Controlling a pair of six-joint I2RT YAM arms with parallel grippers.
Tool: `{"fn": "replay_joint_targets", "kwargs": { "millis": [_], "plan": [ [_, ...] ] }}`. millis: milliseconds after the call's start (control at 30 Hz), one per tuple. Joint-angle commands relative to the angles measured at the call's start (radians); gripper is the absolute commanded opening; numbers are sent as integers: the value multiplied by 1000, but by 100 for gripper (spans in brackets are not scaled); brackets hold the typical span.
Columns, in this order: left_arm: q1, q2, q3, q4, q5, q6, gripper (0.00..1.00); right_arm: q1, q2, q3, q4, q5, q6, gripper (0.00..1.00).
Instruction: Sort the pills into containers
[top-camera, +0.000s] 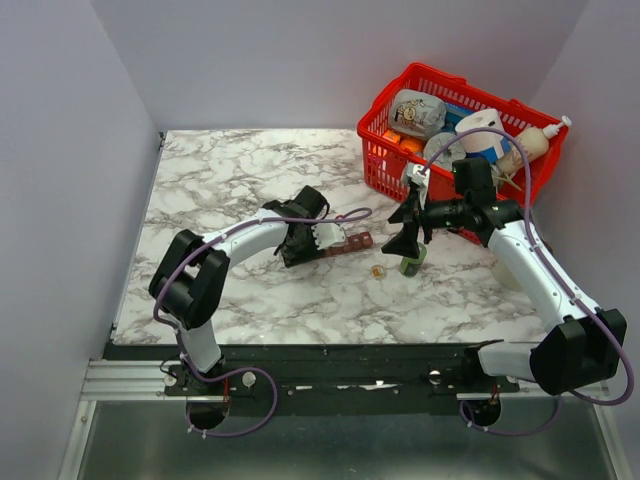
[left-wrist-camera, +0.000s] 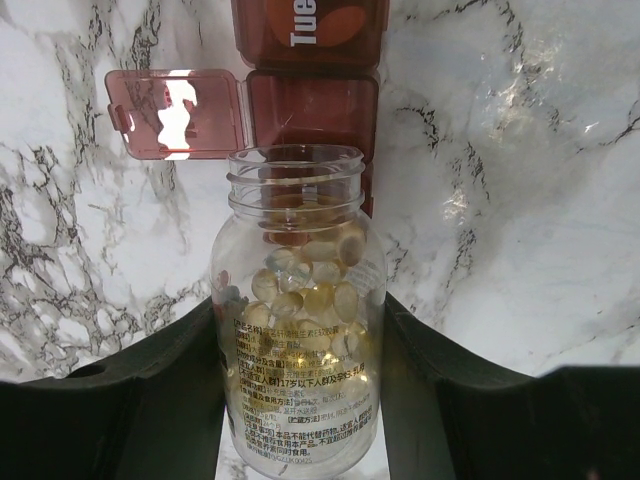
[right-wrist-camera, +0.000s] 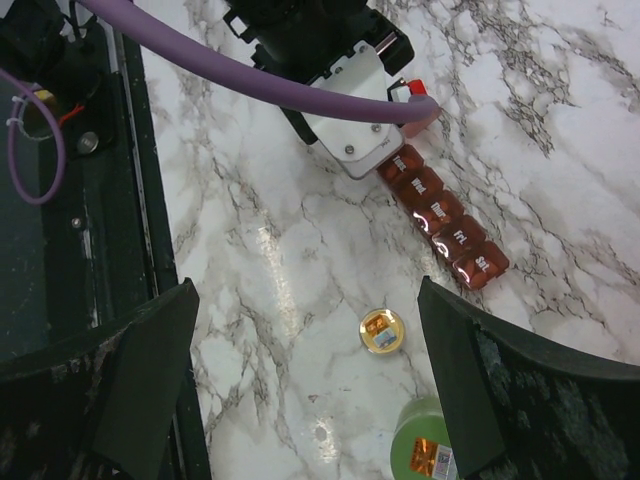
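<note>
My left gripper (left-wrist-camera: 300, 410) is shut on a clear uncapped bottle (left-wrist-camera: 295, 340) of pale yellow pills (left-wrist-camera: 310, 290). The bottle's mouth points at the dark red pill organiser (left-wrist-camera: 312, 105), right at its open compartment; the flipped-up lid (left-wrist-camera: 175, 113) lies to the left. In the top view the left gripper (top-camera: 305, 238) sits at the organiser's left end (top-camera: 352, 243). My right gripper (top-camera: 410, 235) hangs open and empty above the table. In its wrist view (right-wrist-camera: 310, 390) the organiser (right-wrist-camera: 445, 215) lies ahead with its other lids shut. No loose pills show.
A small tan bottle cap (right-wrist-camera: 382, 331) lies on the marble between the right fingers, also in the top view (top-camera: 378, 271). A green bottle (right-wrist-camera: 425, 450) stands by the right finger. A red mesh basket (top-camera: 385, 165) full of items stands at the back right.
</note>
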Motion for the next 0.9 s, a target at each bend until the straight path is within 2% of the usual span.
{"fn": "replay_joint_targets", "kwargs": {
  "millis": [0, 867],
  "plan": [
    [-21, 18, 31, -38, -71, -8, 0, -12, -14, -11, 7, -45, 2, 100],
    [-93, 45, 79, -75, -224, 25, 0, -29, -13, -11, 1, -68, 2, 100]
  ]
}}
